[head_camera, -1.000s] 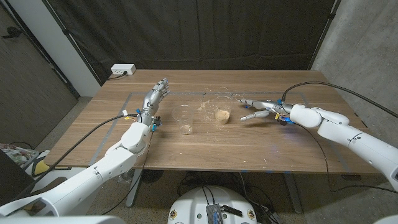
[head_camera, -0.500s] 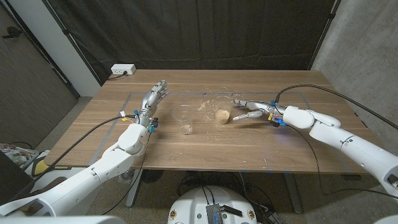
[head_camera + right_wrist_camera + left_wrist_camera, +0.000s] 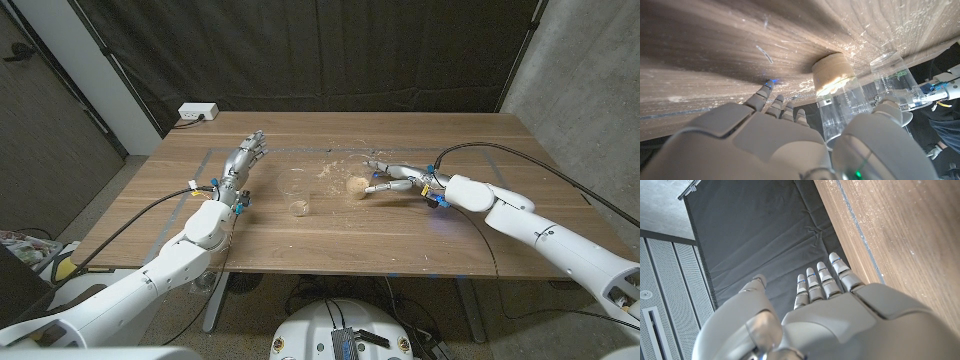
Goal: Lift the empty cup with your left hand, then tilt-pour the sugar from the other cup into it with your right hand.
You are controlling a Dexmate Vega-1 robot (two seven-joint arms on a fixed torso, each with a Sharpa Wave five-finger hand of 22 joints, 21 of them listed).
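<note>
Sugar fills the bottom of the clear plastic cup (image 3: 357,184) (image 3: 836,95) that we see on the wooden table (image 3: 400,235), right at the spread fingertips of our right hand (image 3: 393,177) (image 3: 790,140) — whether they touch it we cannot tell. The empty clear plastic cup (image 3: 296,190) (image 3: 890,75) stands beside it, between the two hands. Our left hand (image 3: 240,162) (image 3: 825,310) holds nothing — its fingers straight and together, near the empty cup but apart from it. Spilled grains (image 3: 328,170) lie just past the cups.
</note>
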